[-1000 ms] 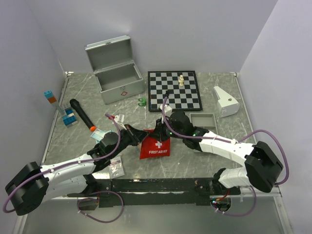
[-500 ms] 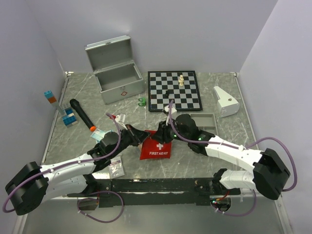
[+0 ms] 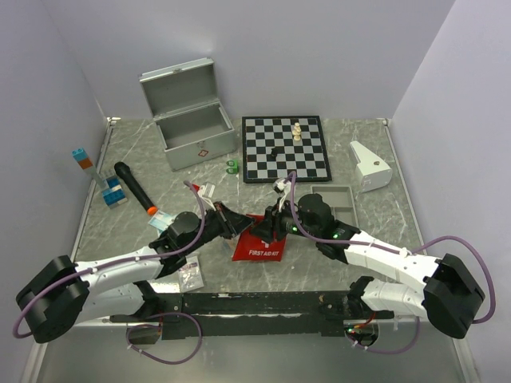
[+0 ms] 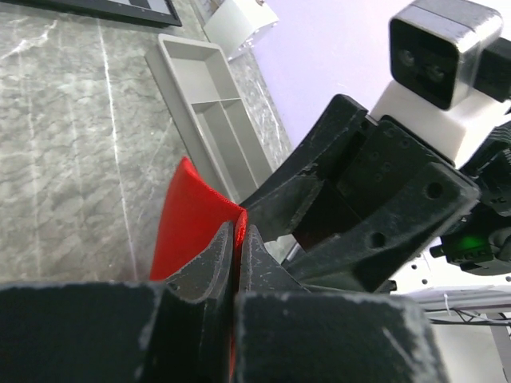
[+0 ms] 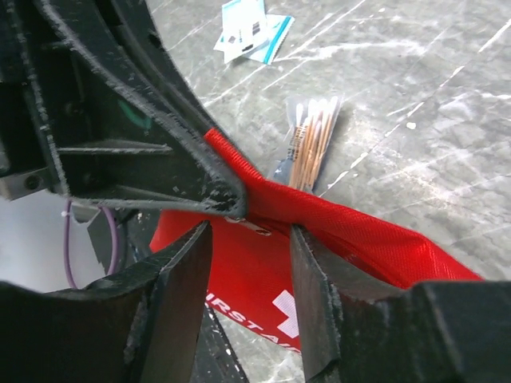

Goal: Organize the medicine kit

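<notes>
the flat red pouch (image 3: pixel 259 246) with a white cross and "first aid kit" lettering is held up above the grey marbled table (image 3: pixel 128 152) near the front middle, between the two arms. the left gripper (image 4: pixel 237 233) has its jaws pressed together on the pouch's upper edge, pinching the red fabric between the black fingers. the right gripper (image 5: pixel 251 263) meets it nose to nose from the other side. its jaws stand partly apart and straddle the same edge just beside the left fingertips without clamping it. a small metal zipper pull (image 5: pixel 254 228) shows in the gap between them.

the boxy silver metal case (image 3: pixel 196 140) stands well apart from the pouch at the back left of the table. its hinged lid is raised and a small red diamond mark shows on its front wall.

a black-and-white chessboard (image 3: pixel 285 148) with a few pieces lies behind the grippers. a shallow grey plastic tray (image 3: pixel 342 199) with compartments sits just right of the right gripper, and a white wedge-shaped object (image 3: pixel 370 166) lies further right. a black cylinder with an orange tip (image 3: pixel 134 188) and some coloured blocks (image 3: pixel 114 194) lie at the left. in the right wrist view, a clear packet of cotton swabs (image 5: pixel 311 140) lies just beyond the pouch, with a blue-and-white paper packet (image 5: pixel 251 28) further off.
</notes>
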Robot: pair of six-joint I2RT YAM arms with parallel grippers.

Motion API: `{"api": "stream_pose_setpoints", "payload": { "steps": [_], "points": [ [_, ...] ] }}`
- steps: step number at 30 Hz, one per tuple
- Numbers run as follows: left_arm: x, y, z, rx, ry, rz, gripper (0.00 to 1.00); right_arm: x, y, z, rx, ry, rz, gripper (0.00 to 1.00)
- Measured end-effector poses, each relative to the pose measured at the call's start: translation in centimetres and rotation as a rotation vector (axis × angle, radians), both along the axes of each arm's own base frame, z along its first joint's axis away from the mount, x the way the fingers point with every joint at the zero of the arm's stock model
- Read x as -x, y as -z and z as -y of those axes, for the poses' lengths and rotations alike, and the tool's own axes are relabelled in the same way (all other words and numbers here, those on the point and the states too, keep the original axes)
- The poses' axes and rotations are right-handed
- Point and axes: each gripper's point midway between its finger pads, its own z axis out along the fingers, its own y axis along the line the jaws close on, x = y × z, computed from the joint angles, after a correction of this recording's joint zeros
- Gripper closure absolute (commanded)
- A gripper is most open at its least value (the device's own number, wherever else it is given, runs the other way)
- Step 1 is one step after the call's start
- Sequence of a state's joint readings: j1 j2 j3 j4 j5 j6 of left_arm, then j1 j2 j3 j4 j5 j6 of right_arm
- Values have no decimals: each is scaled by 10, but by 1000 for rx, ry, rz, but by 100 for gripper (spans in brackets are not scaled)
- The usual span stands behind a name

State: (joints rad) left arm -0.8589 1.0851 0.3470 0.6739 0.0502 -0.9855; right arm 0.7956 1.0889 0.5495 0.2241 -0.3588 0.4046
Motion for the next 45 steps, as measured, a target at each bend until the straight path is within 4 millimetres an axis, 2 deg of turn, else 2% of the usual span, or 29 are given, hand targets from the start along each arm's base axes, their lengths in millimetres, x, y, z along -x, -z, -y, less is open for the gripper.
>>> {"api": "stream_pose_setpoints", "payload": {
  "steps": [6,21,26,34,40,43,45],
  "points": [
    [2,-7,5,9,20,7,99,-6,1,2,14,33,3,57],
    [7,-11,12,14,41,16,99,-10,6,5,32,61,-5,100],
    [7,-13,12,16,37,20,99,-7,2,9,30,69,-3,100],
    [4,-18,8,-6,11,40,99,1,-28,23,-30,84,83,100],
    [4,-26,11,-3,21,44,99,9,-23,30,-33,71,107,100],
    [3,-39,15,13,33,57,99,12,-24,29,-38,52,109,70],
    [3,-48,18,24,42,65,99,15,-27,28,-50,37,113,58]
  ]
}}
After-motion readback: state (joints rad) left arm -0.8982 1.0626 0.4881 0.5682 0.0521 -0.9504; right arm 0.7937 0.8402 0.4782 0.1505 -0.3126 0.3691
